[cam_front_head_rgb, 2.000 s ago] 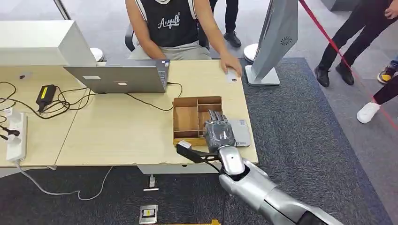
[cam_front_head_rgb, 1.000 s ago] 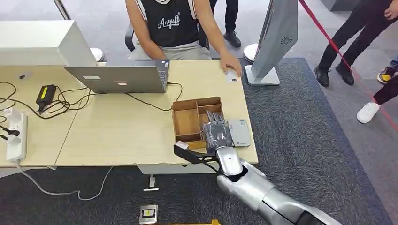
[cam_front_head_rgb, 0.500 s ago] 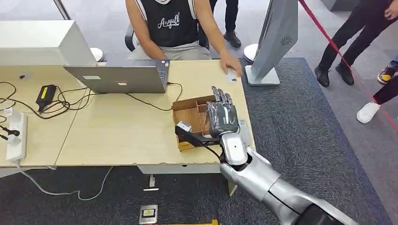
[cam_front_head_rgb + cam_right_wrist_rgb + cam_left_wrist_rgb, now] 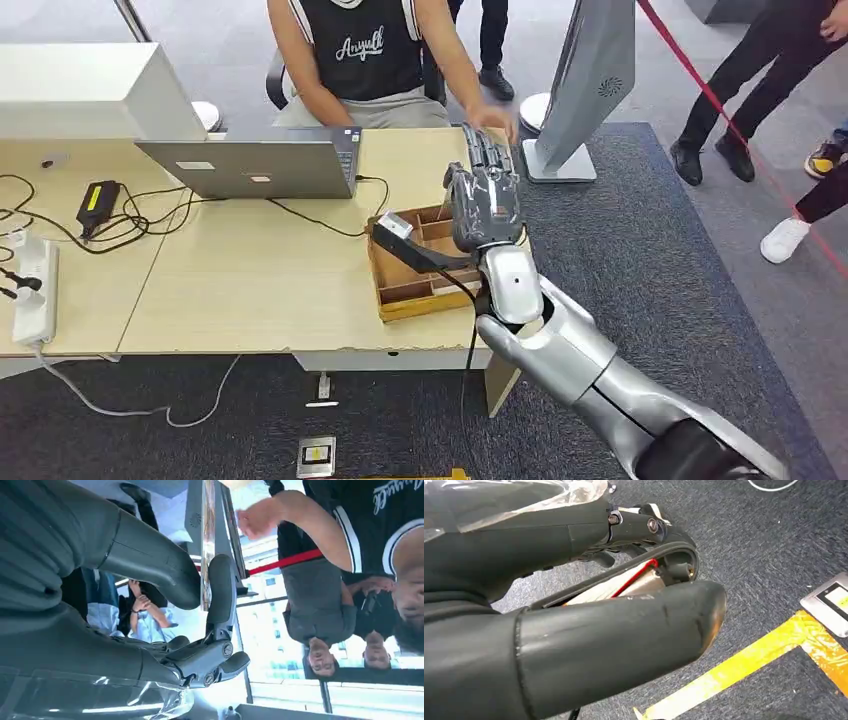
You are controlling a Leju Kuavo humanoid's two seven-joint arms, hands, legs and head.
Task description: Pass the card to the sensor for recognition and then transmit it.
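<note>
Robot hand (image 4: 486,195) above wooden tray (image 4: 405,285), holding a card.

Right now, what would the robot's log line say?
right robot hand: raised over wooden tray, card held between thumb and fingers | left robot hand: hanging over carpet | person's hand: near table edge

Bare tabletop (image 4: 250,280) left of the wooden tray (image 4: 400,275) gives room — ahead, a person's hand (image 4: 492,116) and the standing screen (image 4: 590,80) crowd the table's far corner.

The head view looks down and forward from high over the pale wooden desk (image 4: 250,270). The left wrist view faces dark carpet at close range. The right wrist view, seemingly inverted, shares the seated person in the black top (image 4: 360,50) (image 4: 350,540) with the head view.
</note>
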